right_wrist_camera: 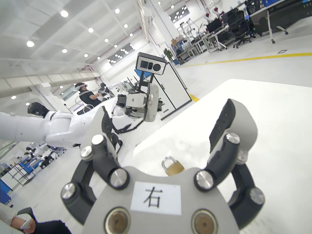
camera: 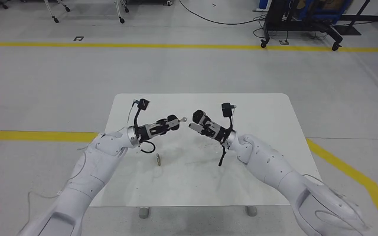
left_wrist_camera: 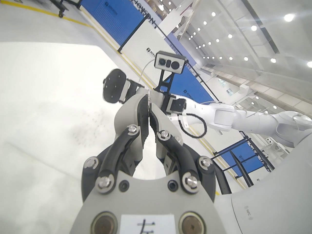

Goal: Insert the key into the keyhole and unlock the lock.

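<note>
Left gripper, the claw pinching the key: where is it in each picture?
Top view: left gripper over the middle of the table, pointing at the right gripper.
Left wrist view: left gripper close up, shut on the key.
Right wrist view: left gripper farther off, facing this camera.
Shared landmark: the white table.

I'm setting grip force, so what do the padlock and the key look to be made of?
Padlock: body looks like brass, dull yellow-gold with a soft sheen; its shackle looks like steel, silvery and shiny. Key: a thin silvery blade pinched in the left hand, probably plated metal; too little shows to say more.
</note>
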Controlling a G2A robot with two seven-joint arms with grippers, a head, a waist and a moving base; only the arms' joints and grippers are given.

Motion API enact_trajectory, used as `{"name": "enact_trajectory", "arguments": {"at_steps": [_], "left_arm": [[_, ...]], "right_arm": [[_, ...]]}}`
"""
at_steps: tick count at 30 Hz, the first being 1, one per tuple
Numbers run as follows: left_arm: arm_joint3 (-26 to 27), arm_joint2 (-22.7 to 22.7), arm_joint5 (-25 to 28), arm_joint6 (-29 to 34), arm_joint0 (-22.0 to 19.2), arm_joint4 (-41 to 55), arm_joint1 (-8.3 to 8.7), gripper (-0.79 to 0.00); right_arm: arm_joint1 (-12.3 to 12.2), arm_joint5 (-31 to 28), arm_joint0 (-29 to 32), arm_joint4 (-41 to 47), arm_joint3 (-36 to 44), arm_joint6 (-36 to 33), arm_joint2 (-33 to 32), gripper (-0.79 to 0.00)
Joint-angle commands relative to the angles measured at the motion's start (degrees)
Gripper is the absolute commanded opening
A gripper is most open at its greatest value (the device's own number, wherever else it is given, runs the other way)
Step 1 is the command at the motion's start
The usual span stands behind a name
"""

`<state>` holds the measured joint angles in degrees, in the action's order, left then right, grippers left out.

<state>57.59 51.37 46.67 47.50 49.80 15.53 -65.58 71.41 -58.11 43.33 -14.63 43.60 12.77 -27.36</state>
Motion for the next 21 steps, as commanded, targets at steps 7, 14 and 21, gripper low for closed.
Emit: {"name": "enact_trajectory", "arguments": {"at_steps": [7, 14, 21], "left_arm": [[0.25, -3.69, -5.17, 8.98, -2.61, -2.28, -0.79, -0.785], [-0.63, -3.98, -3.14, 10.59, -2.95, -0.82, -1.08, -0.785], [-0.86, -3.93, -2.24, 12.35, -3.12, 0.31, -1.09, -0.785]], "right_arm": [[-7.23, 0.11, 3.24, 11.0, 9.48, -25.0, -4.52, -0.062], [-9.13, 0.32, 4.39, 20.22, 12.74, -37.98, -5.89, -0.385], [-8.62, 2.31, 4.28, 23.27, 13.39, -42.11, -5.89, -0.4]]}}
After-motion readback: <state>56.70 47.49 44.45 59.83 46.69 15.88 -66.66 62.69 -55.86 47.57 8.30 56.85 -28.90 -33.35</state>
